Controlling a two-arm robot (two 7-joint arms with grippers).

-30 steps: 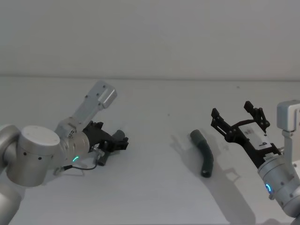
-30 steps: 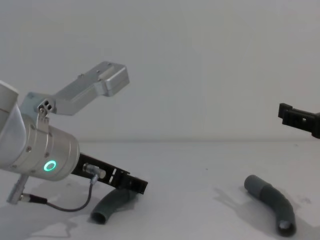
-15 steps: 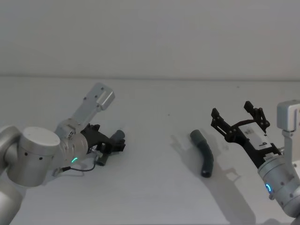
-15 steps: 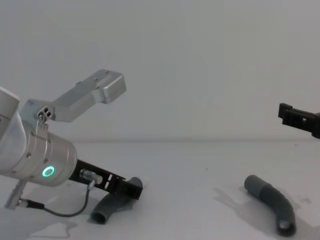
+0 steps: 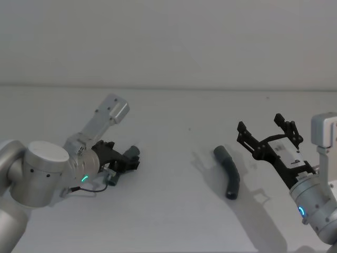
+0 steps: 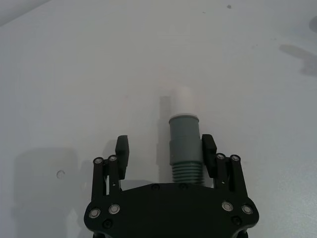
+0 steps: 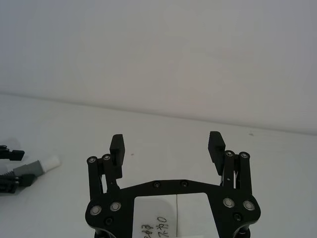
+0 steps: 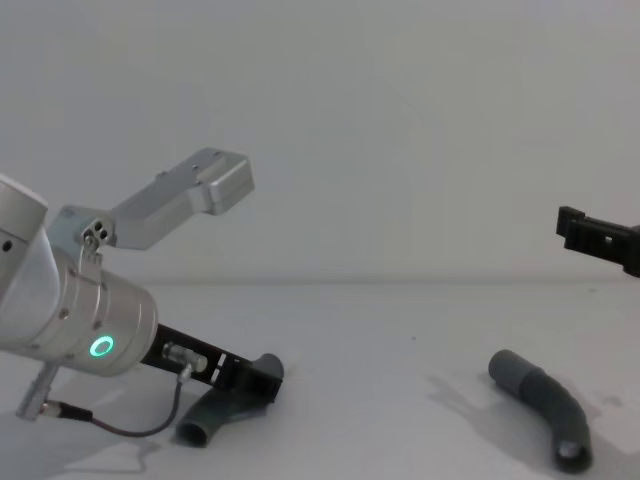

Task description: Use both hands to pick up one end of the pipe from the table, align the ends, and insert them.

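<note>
Plain pale grey wall (image 5: 168, 42) behind, meeting the white-grey counter (image 5: 174, 211) along its far edge; soft, even light, faint shadows.

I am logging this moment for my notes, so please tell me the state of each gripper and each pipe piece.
white-tipped pipe piece: lying on the table, not clamped.
second pipe piece: lying on the table, untouched.
left gripper: open, fingers either side of the white-tipped pipe piece.
right gripper: open, empty, above the table.
</note>
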